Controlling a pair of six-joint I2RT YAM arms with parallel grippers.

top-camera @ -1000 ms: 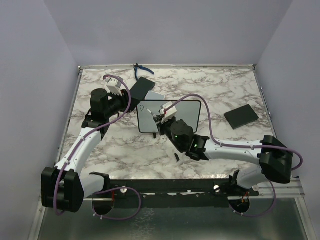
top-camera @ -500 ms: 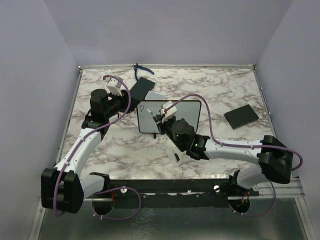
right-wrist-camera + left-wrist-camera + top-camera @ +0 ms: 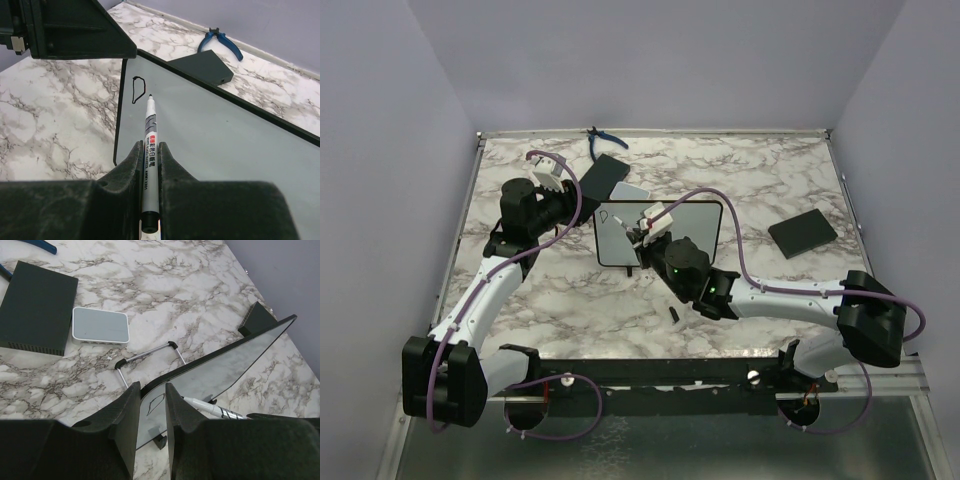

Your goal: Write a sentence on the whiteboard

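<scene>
right jaws clamp the marker, tip just beside the drawn letter near the whiteboard left edge; left jaws pinch that corner.

Only a handwritten D on the whiteboard

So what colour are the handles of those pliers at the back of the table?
Blue. The pliers show best in the right wrist view.

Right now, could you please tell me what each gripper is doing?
Left gripper: closed on the edge of the whiteboard.
Right gripper: closed on a marker.
</scene>
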